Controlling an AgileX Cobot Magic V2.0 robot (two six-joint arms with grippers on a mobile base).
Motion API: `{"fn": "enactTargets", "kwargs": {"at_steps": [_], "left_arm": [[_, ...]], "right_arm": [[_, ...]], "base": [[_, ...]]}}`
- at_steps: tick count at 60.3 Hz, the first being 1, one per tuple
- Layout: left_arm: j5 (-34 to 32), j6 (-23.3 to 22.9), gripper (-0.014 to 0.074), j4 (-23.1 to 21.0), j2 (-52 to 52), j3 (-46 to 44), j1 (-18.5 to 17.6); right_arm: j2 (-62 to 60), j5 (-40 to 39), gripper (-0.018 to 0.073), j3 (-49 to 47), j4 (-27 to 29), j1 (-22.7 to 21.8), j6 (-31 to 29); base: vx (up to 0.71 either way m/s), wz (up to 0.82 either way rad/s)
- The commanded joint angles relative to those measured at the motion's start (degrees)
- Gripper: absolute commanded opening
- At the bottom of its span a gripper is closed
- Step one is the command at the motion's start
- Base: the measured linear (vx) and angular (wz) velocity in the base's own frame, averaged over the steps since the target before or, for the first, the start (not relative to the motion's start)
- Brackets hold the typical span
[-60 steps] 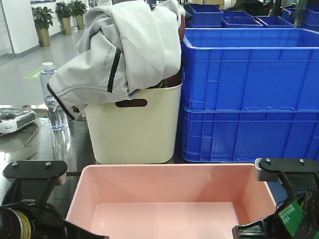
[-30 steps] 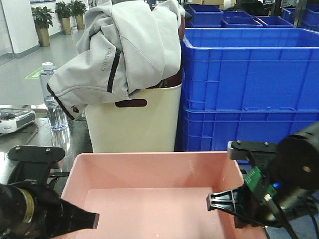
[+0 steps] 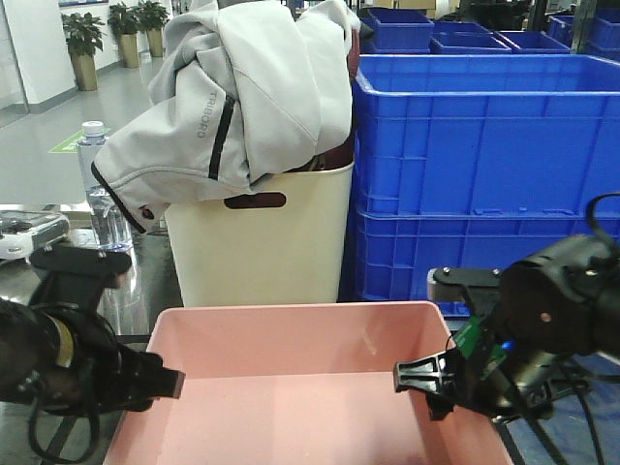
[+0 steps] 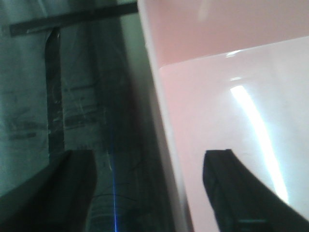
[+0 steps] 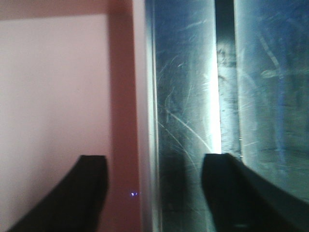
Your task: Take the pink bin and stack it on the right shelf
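Observation:
The pink bin sits low in the front view on the right shelf's shiny dark top. My left gripper is open and straddles the bin's left wall. In the left wrist view one finger is inside the bin and the other is over the taped shelf top. My right gripper is open and straddles the right wall. In the right wrist view one finger is inside the bin and the other is over the scratched shelf top.
A tall cream bin draped with a grey jacket stands just behind the pink bin. Stacked blue crates stand at the back right. A water bottle and a small white device stand at the left.
Both arms have come forward into view along the bin's side walls. The pink bin has shifted, and its far rim now looks narrower and further left.

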Motion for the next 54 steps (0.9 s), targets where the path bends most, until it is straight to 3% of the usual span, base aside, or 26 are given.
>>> {"fn": "enactTargets", "kwargs": {"at_steps": [1, 14, 23, 29, 34, 42, 50, 54], "left_arm": [[-0.9, 5.1, 0.0638, -4.1, -5.5, -2.4, 0.0], [-0.6, 20.7, 0.0568, -15.3, -18.6, -0.3, -3.3], [-2.8, 30.4, 0.0503, -23.5, -29.2, 7.4, -4.6], [-5.2, 33.1, 0.0457, -27.1, -35.7, 14.0, -4.6], [-8.3, 35.9, 0.0393, -27.7, -41.2, 20.0, -4.6], [-15.6, 35.7, 0.0228, -27.7, -48.4, 28.2, -4.5], [-25.4, 35.2, 0.0041, -27.7, -53.0, 35.3, -4.5], [-27.2, 35.3, -0.0009, -27.7, -53.8, 37.6, -4.5]], "right_arm": [[-6.7, -2.2, 0.0592, -1.1, -1.0, -0.4, -2.8], [-24.0, -9.4, 0.0573, 9.9, 2.8, -0.4, -14.9], [-37.7, -10.7, 0.0517, 19.6, 3.7, -0.4, -22.9], [-45.5, -9.3, 0.047, 24.3, 5.7, -0.4, -25.6], [-51.5, -8.0, 0.0412, 28.1, 8.3, -0.4, -27.7], [-58.9, -7.6, 0.0236, 33.3, 10.6, -0.5, -28.3], [-62.8, -8.2, 0.0019, 37.2, 9.2, -0.5, -28.4], [-63.3, -8.1, -0.0015, 38.5, 8.5, -0.5, -28.4]], "base": [[0.0, 0.0], [0.0, 0.0], [0.0, 0.0], [0.0, 0.0], [0.0, 0.0], [0.0, 0.0], [0.0, 0.0], [0.0, 0.0]]}}
